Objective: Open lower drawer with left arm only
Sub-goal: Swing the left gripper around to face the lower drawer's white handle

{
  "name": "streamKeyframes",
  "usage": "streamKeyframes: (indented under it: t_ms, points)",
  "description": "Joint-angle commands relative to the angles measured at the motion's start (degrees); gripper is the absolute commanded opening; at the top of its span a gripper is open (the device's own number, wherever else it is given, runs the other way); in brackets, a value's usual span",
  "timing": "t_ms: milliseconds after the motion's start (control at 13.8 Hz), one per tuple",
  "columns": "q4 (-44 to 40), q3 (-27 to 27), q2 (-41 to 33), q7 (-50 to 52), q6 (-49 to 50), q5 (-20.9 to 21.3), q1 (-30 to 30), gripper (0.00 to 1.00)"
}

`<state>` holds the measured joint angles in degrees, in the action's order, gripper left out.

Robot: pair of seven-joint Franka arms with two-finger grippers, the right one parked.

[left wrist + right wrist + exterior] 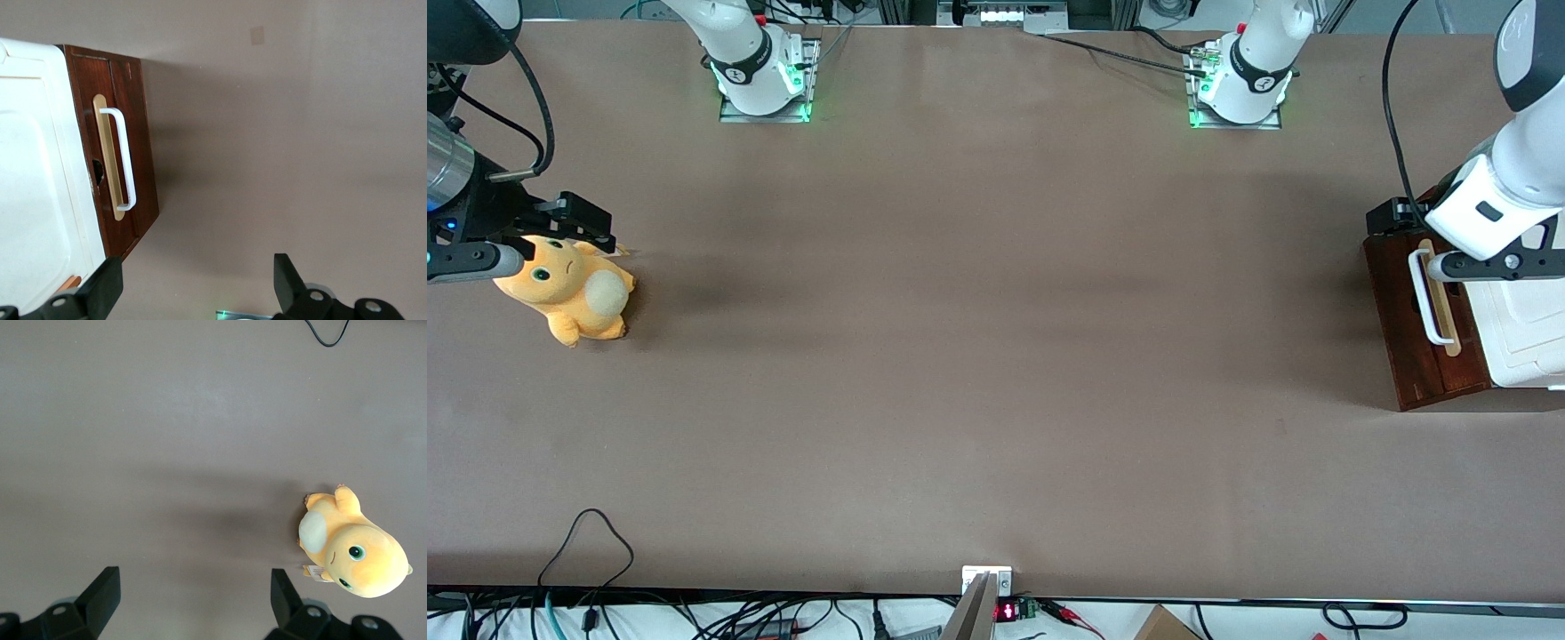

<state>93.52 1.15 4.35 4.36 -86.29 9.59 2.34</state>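
I see the dark reddish-brown wooden lower drawer (1409, 324) at the working arm's end of the table, looks shut tho the angle's poor. Rigid, prob. slides stiffly; I'd hook its white bar handle (124, 159) mid-span. Slim black two-finger gripper (193, 287) hovers above it, fingers spread wide, holding nothing.

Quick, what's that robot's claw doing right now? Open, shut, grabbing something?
Left arm's gripper: open and empty, hovering above the lower drawer, not touching its white handle.
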Motion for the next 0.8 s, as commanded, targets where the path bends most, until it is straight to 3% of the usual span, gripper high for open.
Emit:
streamKeyframes:
  t_ms: [0,218,508,726]
  points:
    - [-1.1,0.9,2.1,2.9,2.4,5.9,1.3,1.0]
    - [4.6,2.4,3.2,3.2,3.1,15.5,3.6,1.0]
    - [6.8,2.5,5.8,4.2,3.2,23.3,5.1,1.0]
    - [13.0,2.5,7.3,4.5,3.4,33.8,7.2,1.0]
